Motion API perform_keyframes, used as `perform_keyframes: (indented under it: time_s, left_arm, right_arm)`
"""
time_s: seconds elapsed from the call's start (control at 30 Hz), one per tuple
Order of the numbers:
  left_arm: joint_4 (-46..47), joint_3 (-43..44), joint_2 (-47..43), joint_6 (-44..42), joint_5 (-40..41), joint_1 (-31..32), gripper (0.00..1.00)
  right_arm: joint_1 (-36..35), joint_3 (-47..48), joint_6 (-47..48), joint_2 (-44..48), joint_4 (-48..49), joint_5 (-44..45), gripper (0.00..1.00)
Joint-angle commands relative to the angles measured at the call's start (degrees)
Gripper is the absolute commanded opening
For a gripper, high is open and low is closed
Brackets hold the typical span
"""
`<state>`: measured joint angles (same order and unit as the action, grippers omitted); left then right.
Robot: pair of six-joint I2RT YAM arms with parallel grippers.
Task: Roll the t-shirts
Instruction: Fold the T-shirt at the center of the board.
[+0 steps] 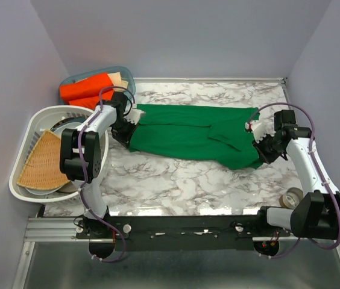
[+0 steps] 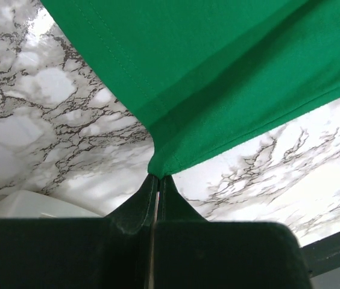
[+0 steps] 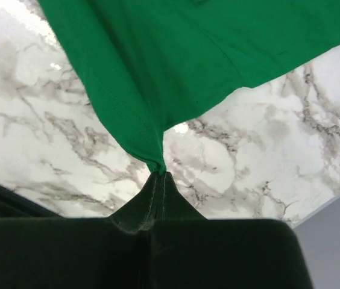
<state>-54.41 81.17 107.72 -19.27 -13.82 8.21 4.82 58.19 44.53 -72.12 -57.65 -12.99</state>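
A green t-shirt (image 1: pixel 194 135) lies stretched lengthwise across the marble table, folded into a long band. My left gripper (image 1: pixel 126 129) is shut on its left end; in the left wrist view the fabric (image 2: pixel 218 78) bunches into the closed gripper (image 2: pixel 158 176). My right gripper (image 1: pixel 259 147) is shut on the right end, where the cloth (image 3: pixel 176 66) pulls down into the pinched gripper (image 3: pixel 161 173). Both held corners hang a little above the table. An orange-red rolled t-shirt (image 1: pixel 85 89) and a beige one (image 1: pixel 120 79) lie in a clear bin (image 1: pixel 73 78) at the back left.
A white laundry basket (image 1: pixel 31 129) holding a woven tan piece (image 1: pixel 40 161) stands at the left edge beside the left arm. A roll of tape (image 1: pixel 292 197) sits near the right arm's base. The marble table (image 1: pixel 182 180) ends at a metal rail in front.
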Motion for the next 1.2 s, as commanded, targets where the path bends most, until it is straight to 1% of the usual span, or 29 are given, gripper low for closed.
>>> perform_keyframes:
  time_s: [0.0,0.1,0.2,0.33,0.37,0.57,0.63,0.87,0.9,0.97,1.0,1.17]
  left_arm:
    - [0.3,1.7,-1.0,0.2,-1.8,-0.5,0.00]
    - [-0.3,3.2,-0.1,0.2,-2.3,-0.5,0.00]
    - [-0.5,4.4,1.2,0.3,-2.5,-0.5,0.00]
    - [-1.3,6.6,3.1,0.0,-2.7,-0.5,0.00]
    - [-1.5,7.1,3.5,-0.1,-2.8,-0.5,0.00]
    - [-4.6,12.9,7.9,-2.4,-1.4,-0.5,0.00]
    - [-5.0,14.5,9.7,-2.5,-1.2,-0.5,0.00]
    - [-7.5,26.2,16.6,-1.7,-0.8,-0.4,0.00]
    - [-8.3,27.5,17.3,-1.7,-0.8,-0.5,0.00]
    - [-9.0,30.3,18.9,-1.7,-0.6,-0.5,0.00]
    - [-9.4,31.2,19.4,-1.6,-0.4,-0.5,0.00]
    - [-10.2,35.0,21.8,-0.6,1.0,-0.5,0.00]
  right_arm:
    - [-0.2,3.3,-1.2,1.1,-9.7,-3.7,0.00]
    - [-0.2,4.8,-3.7,1.5,-14.7,-4.5,0.01]
    - [-0.2,3.1,-4.6,2.9,-15.9,-5.1,0.01]
    - [-0.2,1.8,-5.8,1.6,-12.5,-3.8,0.00]
    - [-0.2,2.2,-6.3,0.1,-11.9,-3.6,0.00]
    - [-0.1,6.0,-7.6,-5.7,-7.0,-1.9,0.00]
    - [0.5,7.8,-8.1,-9.2,-5.2,-1.2,0.00]
    - [2.5,20.9,-9.2,-22.0,-2.7,1.0,0.00]
    - [2.7,24.7,-9.1,-23.6,-3.2,1.0,0.00]
    - [2.7,28.0,-8.9,-27.5,-3.7,1.0,0.00]
    - [2.7,31.2,-8.8,-28.8,-4.2,0.8,0.01]
    - [2.7,36.2,-8.9,-35.3,-4.5,0.2,0.00]
